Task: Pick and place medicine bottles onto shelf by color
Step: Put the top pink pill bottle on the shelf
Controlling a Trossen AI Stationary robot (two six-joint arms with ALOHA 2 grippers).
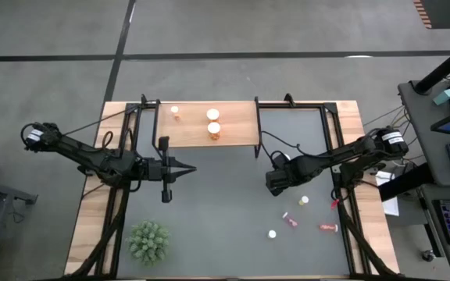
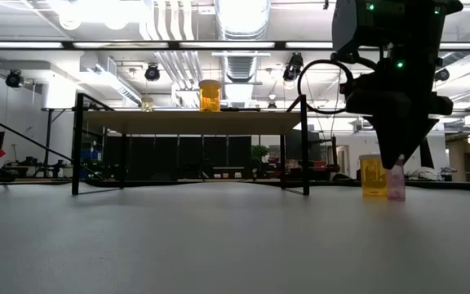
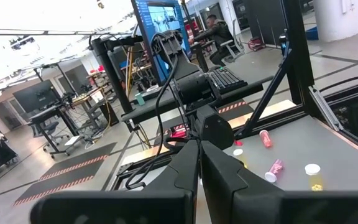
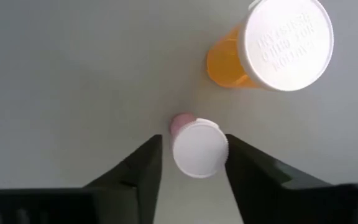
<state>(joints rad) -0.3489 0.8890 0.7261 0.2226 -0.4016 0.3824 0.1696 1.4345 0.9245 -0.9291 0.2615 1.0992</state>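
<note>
Right gripper (image 4: 194,165) straight above a small pink bottle (image 4: 195,147) standing upright toward the table's right edge, fingers half closed on either side of its white cap, contact not clear. Orange bottle (image 4: 272,50) just beside it. Left gripper (image 1: 184,168) pinched shut, empty, farther off near the shelf (image 1: 237,121). Pink body mostly hidden under the cap.

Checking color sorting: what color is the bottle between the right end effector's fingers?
Pink bottle, white cap; the right wrist view shows it best.
</note>
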